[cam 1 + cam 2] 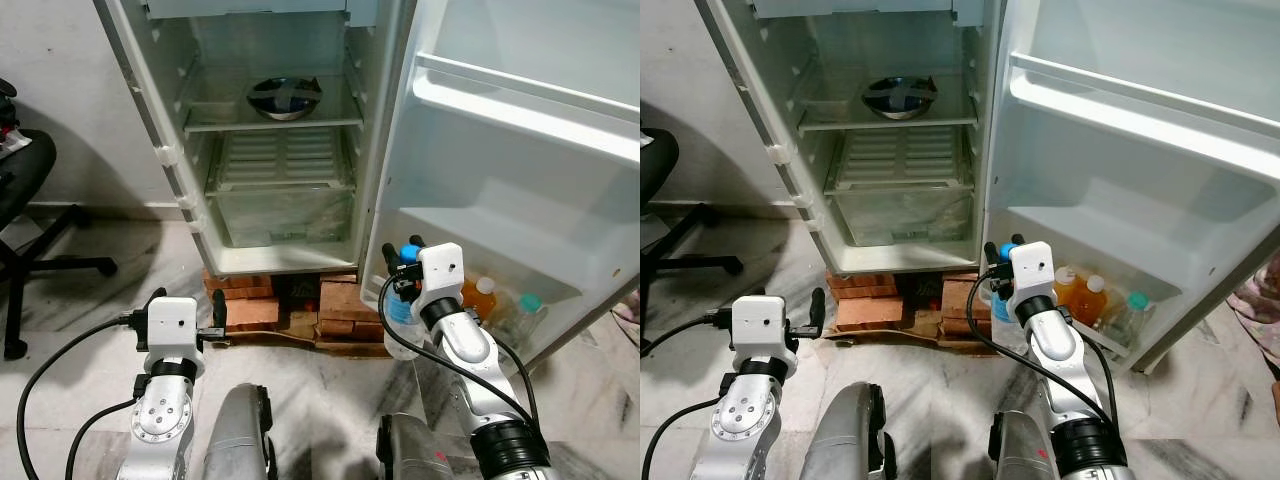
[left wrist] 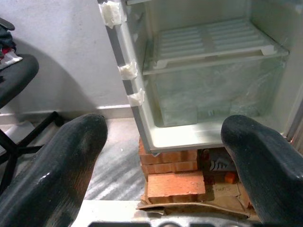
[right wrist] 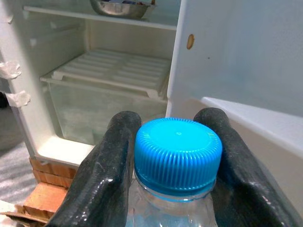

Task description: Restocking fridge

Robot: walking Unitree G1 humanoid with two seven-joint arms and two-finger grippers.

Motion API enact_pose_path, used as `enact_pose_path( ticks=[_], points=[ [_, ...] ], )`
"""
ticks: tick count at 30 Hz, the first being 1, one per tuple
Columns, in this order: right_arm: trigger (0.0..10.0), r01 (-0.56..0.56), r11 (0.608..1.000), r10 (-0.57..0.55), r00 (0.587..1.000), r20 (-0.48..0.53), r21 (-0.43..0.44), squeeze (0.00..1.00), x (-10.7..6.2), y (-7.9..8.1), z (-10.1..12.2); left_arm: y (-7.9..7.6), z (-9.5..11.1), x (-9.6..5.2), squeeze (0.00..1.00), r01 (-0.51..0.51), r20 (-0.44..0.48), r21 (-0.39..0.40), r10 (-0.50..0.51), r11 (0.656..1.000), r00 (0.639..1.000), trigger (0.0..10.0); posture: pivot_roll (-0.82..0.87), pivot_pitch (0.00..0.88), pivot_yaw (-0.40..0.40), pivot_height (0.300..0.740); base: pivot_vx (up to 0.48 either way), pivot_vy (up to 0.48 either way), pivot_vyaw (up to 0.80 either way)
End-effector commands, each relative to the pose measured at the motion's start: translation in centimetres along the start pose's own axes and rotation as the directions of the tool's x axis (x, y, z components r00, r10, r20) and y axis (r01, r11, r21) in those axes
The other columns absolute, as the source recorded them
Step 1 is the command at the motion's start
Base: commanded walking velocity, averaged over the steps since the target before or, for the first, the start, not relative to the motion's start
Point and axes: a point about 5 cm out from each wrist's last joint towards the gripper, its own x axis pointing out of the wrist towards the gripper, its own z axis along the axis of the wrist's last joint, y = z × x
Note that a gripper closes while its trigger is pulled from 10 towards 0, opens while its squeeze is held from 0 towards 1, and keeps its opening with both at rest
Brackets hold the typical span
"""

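Observation:
The fridge [image 1: 290, 262] stands open, its door [image 1: 520, 200] swung out to the right. My right gripper [image 1: 403, 250] is shut on the neck of a clear water bottle [image 1: 398, 312] with a blue cap [image 3: 178, 151], held upright just in front of the door's lower edge. Both black fingers [image 3: 106, 175] press the bottle below the cap. Two orange drink bottles [image 1: 1090, 295] and a clear bottle with a teal cap [image 1: 525, 310] stand in the bottom door shelf. My left gripper [image 1: 187, 305] is open and empty, low at the left, facing the fridge's lower corner [image 2: 147, 142].
A steel bowl [image 1: 284, 97] sits on the upper glass shelf. Below are a ribbed shelf and a clear crisper drawer [image 1: 285, 215]. Bricks [image 1: 345, 303] prop the fridge off the marble floor. A black office chair [image 1: 20, 200] stands at the left by the wall.

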Motion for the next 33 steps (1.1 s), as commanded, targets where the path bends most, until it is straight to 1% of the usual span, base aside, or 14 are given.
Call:
enact_pose_path(
  ticks=[1,15,19,27,33],
  points=[
    [10.0,0.004,1.0,-0.003,1.0,0.027,-0.005,0.0,0.37,0.03,0.52,0.29,-0.07,0.06,0.0,-0.004,0.0,0.011,0.004,1.0,1.0,10.0,-0.03,0.095,0.036,0.642,0.289,0.0,0.0],
    [10.0,0.009,1.0,-0.008,0.999,0.031,-0.01,0.0,0.42,0.01,0.49,0.2,0.09,0.27,0.0,0.004,0.008,0.01,-0.004,1.0,1.0,10.0,-0.04,0.089,0.04,0.642,0.301,0.0,0.0],
    [10.0,0.009,1.0,-0.009,0.999,0.033,-0.01,0.0,0.53,0.02,0.52,0.21,0.13,0.35,0.0,0.006,0.008,0.01,-0.006,1.0,1.0,10.0,-0.04,0.1,0.039,0.642,0.285,0.0,0.0],
    [10.0,0.014,1.0,-0.014,0.999,0.035,-0.012,0.0,0.54,-0.15,0.51,0.04,0.16,0.24,0.0,0.012,0.014,0.005,-0.012,1.0,1.0,10.0,-0.04,0.099,0.04,0.642,0.0,0.0,0.0],
    [10.0,0.013,1.0,-0.012,0.999,0.035,-0.011,0.0,0.57,-0.01,0.49,0.01,0.17,0.27,0.0,0.013,0.016,0.008,-0.013,1.0,1.0,10.0,-0.04,0.098,0.038,0.642,0.307,0.0,0.0]
  ],
)
